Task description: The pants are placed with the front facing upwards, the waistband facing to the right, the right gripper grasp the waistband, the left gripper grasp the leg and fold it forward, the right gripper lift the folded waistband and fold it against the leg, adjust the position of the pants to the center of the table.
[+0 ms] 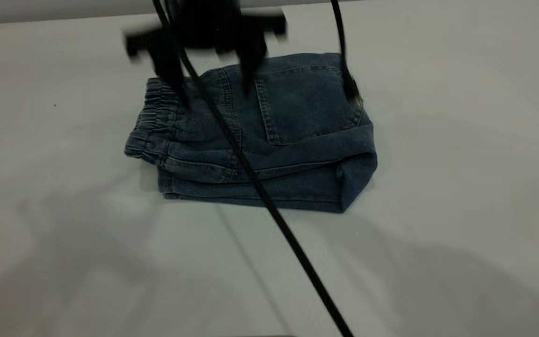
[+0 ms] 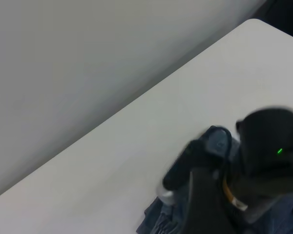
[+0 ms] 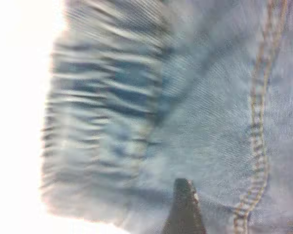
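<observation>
The pants (image 1: pixel 297 117) lie folded into a compact blue denim bundle on the white table (image 1: pixel 461 164), a square back pocket (image 1: pixel 307 103) on top. The ruched waistband (image 1: pixel 157 110) lies at the bundle's left end. My right gripper (image 1: pixel 213 93) hangs blurred just above that end, open, its two fingers spread over the waistband and the seam beside it. The right wrist view shows the waistband (image 3: pixel 102 107) close up and one dark fingertip (image 3: pixel 184 207) over the denim, holding nothing. In the left wrist view dark gripper parts (image 2: pixel 271 146) with a green light stand over denim (image 2: pixel 158 219).
A black cable (image 1: pixel 274 215) runs diagonally across the pants and down to the front edge. A second cable (image 1: pixel 342 51) hangs at the bundle's far right corner. White tabletop surrounds the pants on all sides. A grey wall (image 2: pixel 63 73) lies beyond the table's far edge.
</observation>
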Robot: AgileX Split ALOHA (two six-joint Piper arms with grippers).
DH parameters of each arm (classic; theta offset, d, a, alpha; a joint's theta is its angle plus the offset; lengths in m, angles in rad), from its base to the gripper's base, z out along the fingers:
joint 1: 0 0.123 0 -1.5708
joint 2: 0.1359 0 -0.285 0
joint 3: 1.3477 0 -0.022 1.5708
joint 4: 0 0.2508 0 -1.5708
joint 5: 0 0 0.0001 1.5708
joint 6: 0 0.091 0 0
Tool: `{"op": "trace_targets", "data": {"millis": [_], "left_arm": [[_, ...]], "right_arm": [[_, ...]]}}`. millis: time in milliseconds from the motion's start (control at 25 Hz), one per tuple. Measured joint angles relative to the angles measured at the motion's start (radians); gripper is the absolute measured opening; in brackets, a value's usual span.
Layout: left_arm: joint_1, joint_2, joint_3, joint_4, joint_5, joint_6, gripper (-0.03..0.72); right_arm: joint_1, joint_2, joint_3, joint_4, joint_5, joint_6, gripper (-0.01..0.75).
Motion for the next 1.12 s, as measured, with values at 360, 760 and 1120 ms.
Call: {"op": "trace_targets", "data": {"millis": [360, 760, 1120], "left_arm": [[0.0, -0.114, 0.0, 0.001, 0.025, 0.0, 0.44], [0.0, -0.327, 0.0, 0.005, 0.328, -0.028, 0.44], [0.0, -0.434, 0.001, 0.021, 0.531, -0.085, 0.44]], "right_arm": [[0.001, -0.276, -0.015, 0.069, 0.023, -0.307, 0.463], [0.001, -0.677, 0.093, 0.185, 0.038, -0.481, 0.43], [0.001, -1.087, 0.55, 0.171, 0.041, -0.529, 0.381]]}}
